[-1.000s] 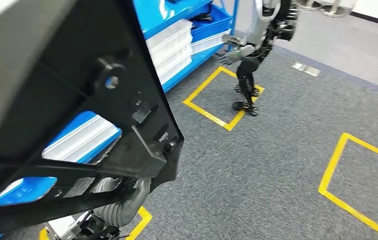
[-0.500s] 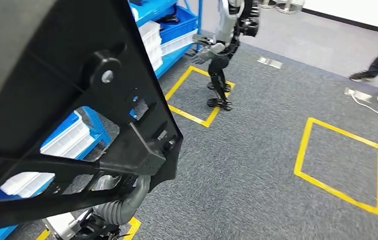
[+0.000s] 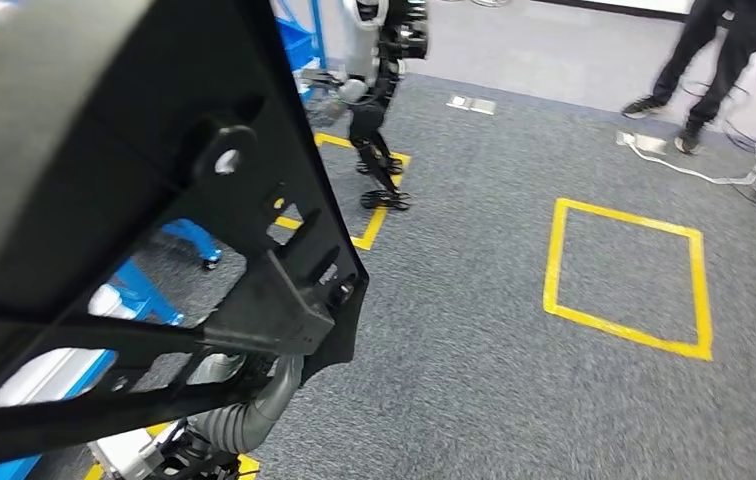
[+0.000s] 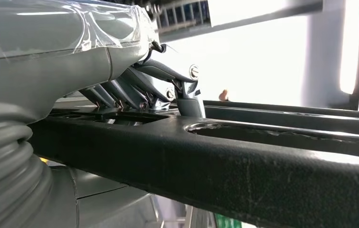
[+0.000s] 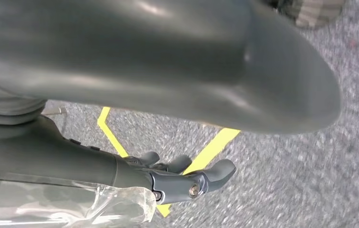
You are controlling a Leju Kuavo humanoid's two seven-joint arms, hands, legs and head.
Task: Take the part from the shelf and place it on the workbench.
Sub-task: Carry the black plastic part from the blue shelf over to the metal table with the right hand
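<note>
View swung right — part [image 3: 134,200] against left robot hand [image 4: 139,90]

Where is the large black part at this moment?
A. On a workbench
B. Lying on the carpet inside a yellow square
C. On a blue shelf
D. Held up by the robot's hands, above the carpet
D: the black part fills the near head view, and the left hand grips its bar.
</note>
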